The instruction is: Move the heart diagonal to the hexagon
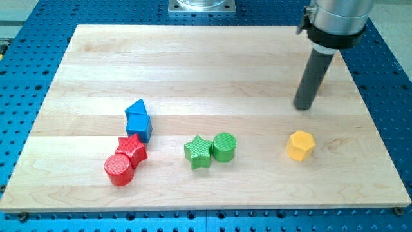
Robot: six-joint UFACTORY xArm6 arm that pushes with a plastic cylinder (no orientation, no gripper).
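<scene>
A yellow hexagon lies on the wooden board at the lower right. My tip rests on the board just above the hexagon, toward the view's top, with a small gap between them. I cannot make out a heart block anywhere; the thick dark rod hides a strip of board behind it.
A blue triangle touches a blue cube at left centre. Below them a red star touches a red cylinder. A green star and a green cylinder sit side by side at bottom centre.
</scene>
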